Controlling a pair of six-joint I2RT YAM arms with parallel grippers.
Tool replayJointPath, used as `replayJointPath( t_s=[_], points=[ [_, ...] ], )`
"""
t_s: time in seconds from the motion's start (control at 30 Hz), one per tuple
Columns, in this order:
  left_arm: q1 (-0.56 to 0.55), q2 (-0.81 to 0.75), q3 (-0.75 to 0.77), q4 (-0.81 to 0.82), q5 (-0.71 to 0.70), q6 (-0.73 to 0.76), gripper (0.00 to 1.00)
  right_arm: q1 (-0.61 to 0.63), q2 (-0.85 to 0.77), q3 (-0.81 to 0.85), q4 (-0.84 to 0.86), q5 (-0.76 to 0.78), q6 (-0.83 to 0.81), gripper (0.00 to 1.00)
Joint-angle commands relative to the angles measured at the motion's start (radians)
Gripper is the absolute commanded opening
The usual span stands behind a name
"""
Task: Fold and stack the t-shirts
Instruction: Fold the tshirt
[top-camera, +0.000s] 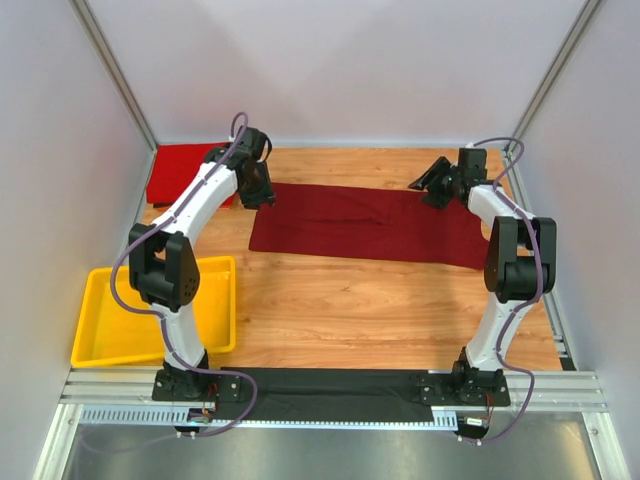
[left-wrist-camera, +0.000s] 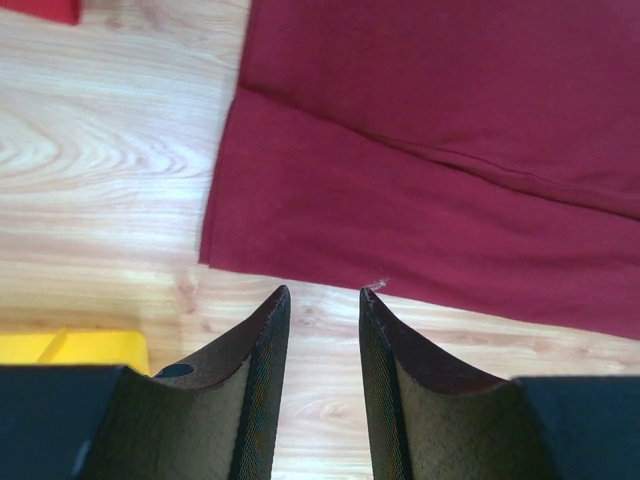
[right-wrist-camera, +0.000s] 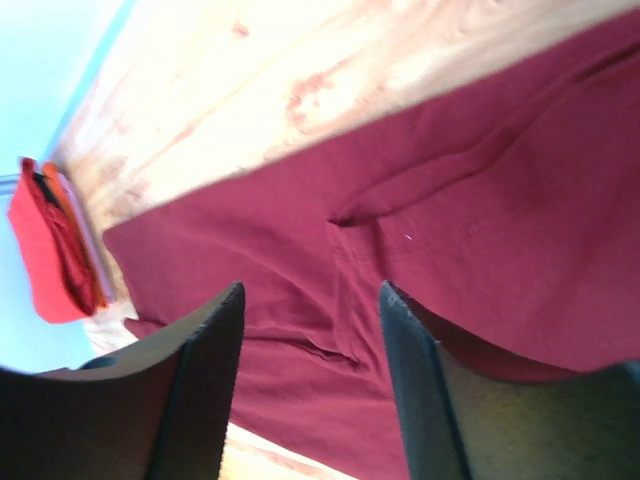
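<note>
The dark maroon t-shirt (top-camera: 370, 225) lies as a long strip, running left to right across the table (top-camera: 350, 310). The left gripper (left-wrist-camera: 322, 292) and right gripper (right-wrist-camera: 310, 290), one at each end, are open and empty.

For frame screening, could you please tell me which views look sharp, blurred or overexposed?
Top external: sharp, evenly lit, dark maroon cloth t-shirt clear. Left wrist: shirt crisp, pale wooden table glary. Right wrist: tilted, soft-focus, table washed out, black right end effector blurred.
</note>
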Motion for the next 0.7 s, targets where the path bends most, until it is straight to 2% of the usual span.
replayJointPath(
  t_s=[0.0, 0.23, 0.43, 0.5, 0.67],
  points=[
    [0.000, 0.026, -0.004, 0.068, 0.099, 0.043, 0.41, 0.003, -0.028, 0.004, -0.058, 0.009, -0.070, 0.55],
    [0.000, 0.200, 0.080, 0.051, 0.120, 0.051, 0.40, -0.026, 0.006, 0.013, -0.133, 0.118, -0.156, 0.34],
    [0.002, 0.327, 0.131, 0.000, 0.088, 0.016, 0.41, -0.063, 0.058, 0.041, -0.154, 0.216, -0.190, 0.28],
    [0.006, 0.356, 0.142, -0.023, 0.034, -0.009, 0.41, -0.074, 0.088, 0.065, -0.182, 0.269, -0.195, 0.26],
    [0.023, 0.375, 0.131, -0.044, -0.032, -0.059, 0.42, -0.097, 0.130, 0.082, -0.211, 0.392, -0.196, 0.22]
  ],
)
